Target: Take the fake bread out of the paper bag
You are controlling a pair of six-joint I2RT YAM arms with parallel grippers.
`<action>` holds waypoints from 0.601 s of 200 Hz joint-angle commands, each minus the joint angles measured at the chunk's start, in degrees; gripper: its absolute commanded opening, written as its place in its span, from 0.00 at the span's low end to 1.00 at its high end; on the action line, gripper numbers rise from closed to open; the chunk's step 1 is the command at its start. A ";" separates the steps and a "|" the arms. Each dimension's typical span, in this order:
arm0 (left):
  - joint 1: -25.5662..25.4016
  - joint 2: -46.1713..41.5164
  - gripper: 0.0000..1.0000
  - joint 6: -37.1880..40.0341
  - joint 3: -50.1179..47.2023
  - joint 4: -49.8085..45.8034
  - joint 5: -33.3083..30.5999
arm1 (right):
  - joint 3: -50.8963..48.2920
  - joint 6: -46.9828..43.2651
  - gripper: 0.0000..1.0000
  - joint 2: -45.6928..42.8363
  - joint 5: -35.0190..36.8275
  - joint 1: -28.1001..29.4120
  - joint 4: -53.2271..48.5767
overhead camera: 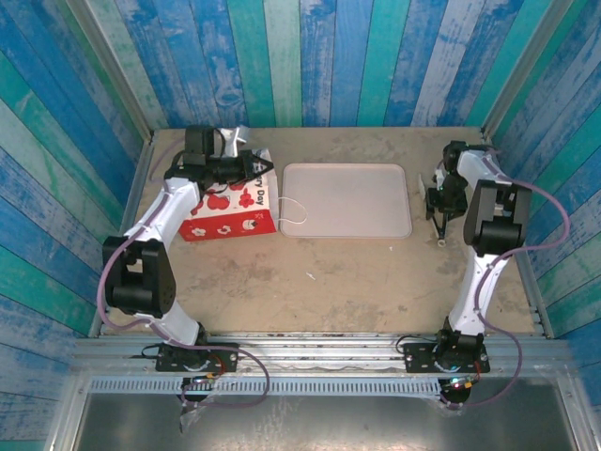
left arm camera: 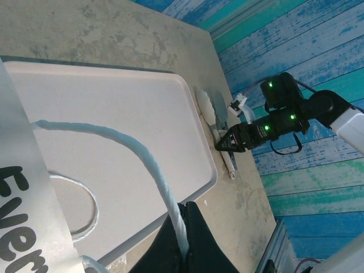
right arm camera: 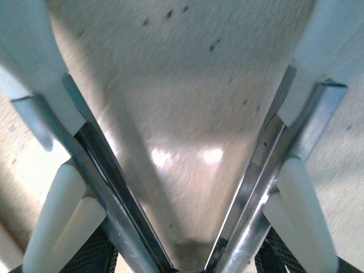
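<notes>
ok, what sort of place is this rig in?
Likely a staged lab test cell: blue-green painted plank walls box in a sandy table, two robot arms bolted to its metal rail, a paper bag and pink tray as props.

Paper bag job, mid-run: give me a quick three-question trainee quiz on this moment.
1. True or false: the left gripper is shut on the paper bag's cord handle.
2. In the top view, the pink tray lies: A) left of the bag, B) right of it, C) on top of it.
3. Fill in: the right gripper's jaws stand ___, tongs between them.
Key: 1 true; 2 B; 3 open.
</notes>
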 commanded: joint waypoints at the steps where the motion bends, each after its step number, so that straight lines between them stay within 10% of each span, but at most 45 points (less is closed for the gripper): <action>1: -0.31 -5.69 0.07 -0.19 -1.00 0.62 -1.43 | -1.83 0.48 0.58 -8.76 -3.07 1.15 0.36; 120: -0.31 -11.81 0.03 3.06 -1.93 -5.17 -6.79 | -6.41 1.84 0.54 -30.18 -21.54 6.20 2.96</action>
